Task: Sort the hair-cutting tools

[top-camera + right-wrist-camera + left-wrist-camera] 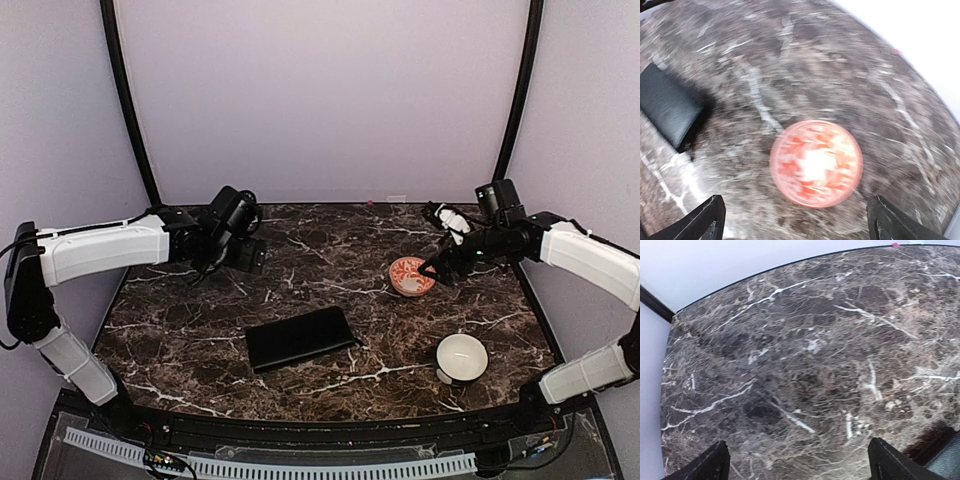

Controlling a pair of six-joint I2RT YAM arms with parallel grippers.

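No scissors, comb or sticks show in any view; the hair-cutting tools are hidden or out of view. My left gripper (250, 256) hovers over the bare back-left part of the marble table (330, 250). In the left wrist view (799, 462) its jaws are wide apart with only marble between them. My right gripper (432, 270) hovers over the orange-patterned bowl (410, 276). In the right wrist view (795, 215) it is open and empty above that bowl (816, 163), which is blurred.
A flat black rectangular case (300, 338) lies near the table's middle front and shows at the left of the right wrist view (667, 107). A white bowl (461, 357) stands at the front right. Walls enclose the table at the back and sides.
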